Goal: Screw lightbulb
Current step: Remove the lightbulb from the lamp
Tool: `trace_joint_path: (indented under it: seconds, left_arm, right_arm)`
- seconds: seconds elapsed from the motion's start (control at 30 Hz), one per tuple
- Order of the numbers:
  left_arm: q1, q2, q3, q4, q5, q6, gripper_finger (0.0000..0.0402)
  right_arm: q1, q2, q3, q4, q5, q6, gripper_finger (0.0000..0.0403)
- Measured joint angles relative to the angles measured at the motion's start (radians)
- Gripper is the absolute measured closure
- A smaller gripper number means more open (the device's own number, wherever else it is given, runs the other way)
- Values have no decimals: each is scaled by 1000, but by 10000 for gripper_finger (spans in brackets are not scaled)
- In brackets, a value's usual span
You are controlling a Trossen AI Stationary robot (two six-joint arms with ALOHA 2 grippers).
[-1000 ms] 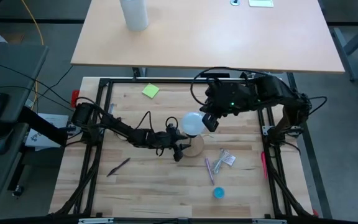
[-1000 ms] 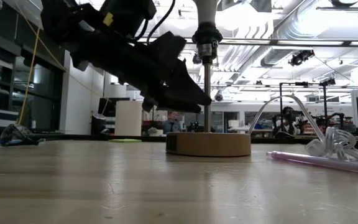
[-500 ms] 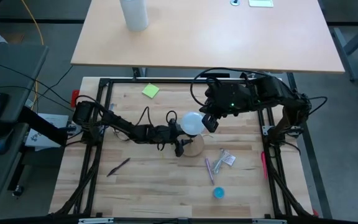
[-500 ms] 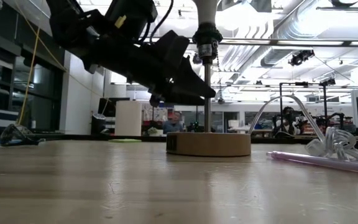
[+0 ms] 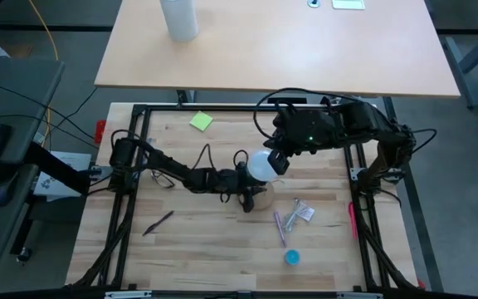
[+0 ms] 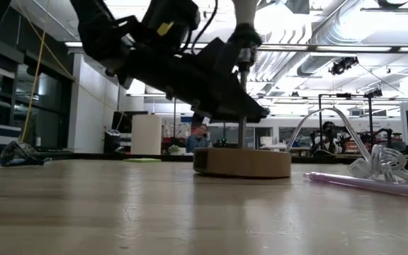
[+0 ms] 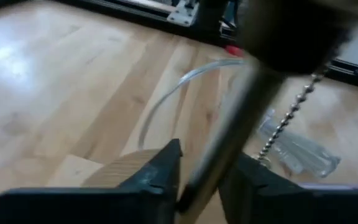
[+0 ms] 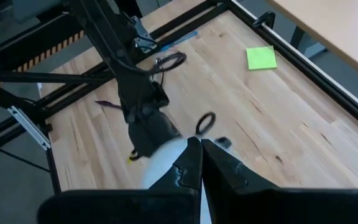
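Observation:
The white lightbulb [image 5: 260, 166] sits on top of a small lamp: a black socket [image 6: 245, 39], a thin metal stem [image 6: 243, 106] and a round wooden disc base [image 6: 243, 163] standing on the table. My left gripper [image 5: 247, 193] reaches in low from the table's left and is shut on the stem [image 7: 229, 137]. My right gripper [image 5: 279, 159] hangs high at the bulb's right side, shut, with the bulb's white globe [image 8: 163, 165] just under its fingertips [image 8: 191, 152]. My left gripper pinches the lamp's stem [image 7: 211, 167] between its two fingers, above the wooden base [image 7: 114, 171]. The fingers come nearly level from the table's left and lie across the upright stem. The base stays on the table. My right gripper is beside the bulb; whether it touches it I cannot tell.
Crumpled clear plastic [image 5: 302, 212], a purple pen [image 5: 279, 226] and a blue cap [image 5: 292, 257] lie right of and nearer than the lamp. A black pen [image 5: 158, 223] lies near left, a green sticky note [image 5: 201, 121] far left. A bead chain [image 7: 291, 118] hangs from the socket.
My left gripper has gone toward the table's right edge, low over the table, up to the lamp's stem, which now stands between its fingers. The lamp, with its wooden base and bulb, has slid a little toward the right. My right gripper has kept still.

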Motion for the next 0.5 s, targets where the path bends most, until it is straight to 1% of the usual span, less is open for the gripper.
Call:
trace_joint_path:
  seconds: [0.1, 0.13, 0.23, 0.33, 0.5]
  left_arm:
    - [-12, -9, 12, -37, -30, -2, 378]
    - [-12, -17, 15, -57, -25, -14, 383]
    - [-15, -23, 15, -108, -45, -7, 382]
    - [-11, -25, 16, -127, -38, -11, 382]
    - [-11, -25, 16, -157, -38, 9, 382]
  right_arm:
    - [0, 0, 0, 8, -5, 2, 403]
    - [0, 0, 0, 4, -22, 11, 403]
    - [-10, 6, 0, -37, -103, 59, 403]
    - [-19, 26, 0, -94, -178, 108, 403]
    - [-24, 64, -1, -155, -186, 149, 403]
